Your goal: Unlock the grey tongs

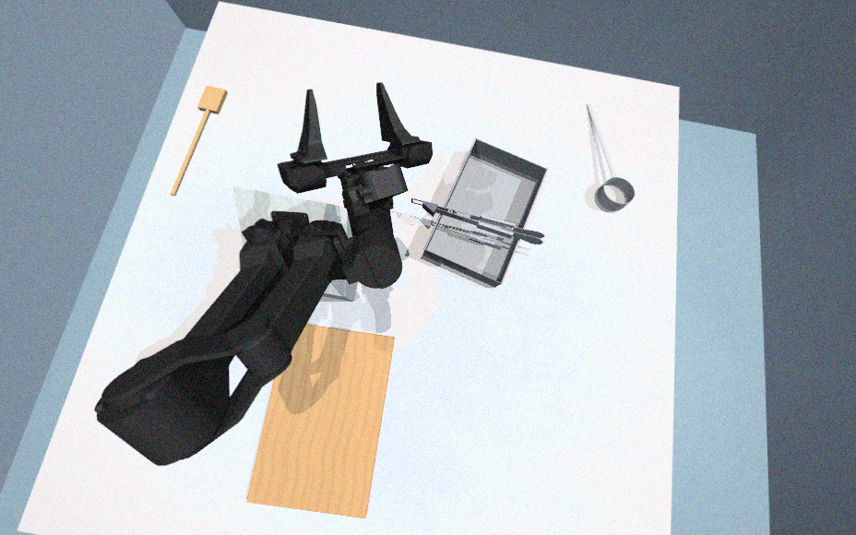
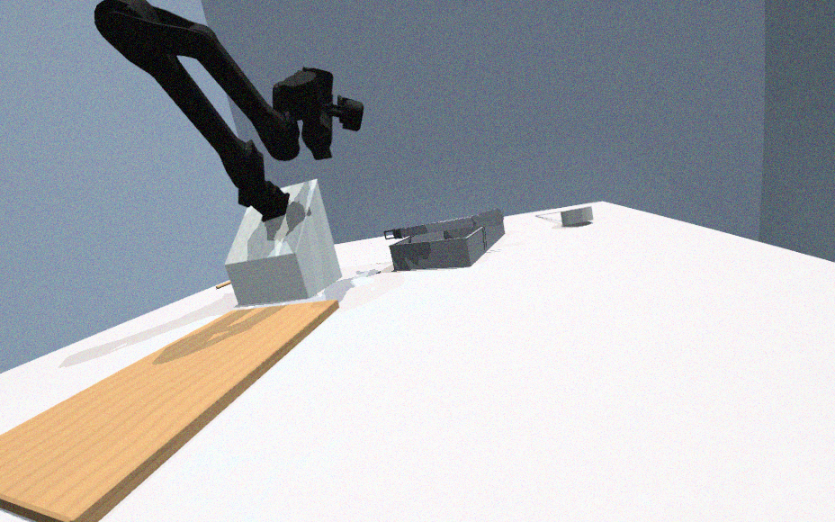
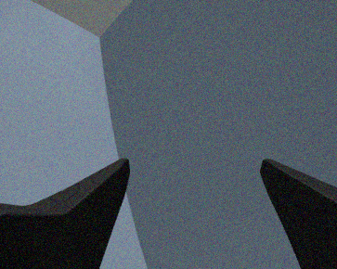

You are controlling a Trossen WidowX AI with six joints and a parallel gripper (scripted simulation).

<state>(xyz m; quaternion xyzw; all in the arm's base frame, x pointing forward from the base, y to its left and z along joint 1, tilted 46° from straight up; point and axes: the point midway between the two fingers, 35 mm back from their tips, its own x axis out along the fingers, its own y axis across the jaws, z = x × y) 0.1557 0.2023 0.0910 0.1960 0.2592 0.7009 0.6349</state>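
"Gripper (image 1: 345, 86) (image 3: 197, 165): how is it set?"
"Spread wide, with nothing held; it is raised above the table (image 1: 517, 398) (image 2: 537, 363)."
"And the board (image 1: 331, 432) (image 2: 167, 389)?"
"Behind it; the tin (image 1: 462, 271) (image 2: 436, 254) is off to its side, bridged by the tongs (image 1: 471, 217) (image 2: 430, 228)."
"Which step?"
"The pickup, seemingly not begun; the fingers should be swung over the tongs and pointed down."
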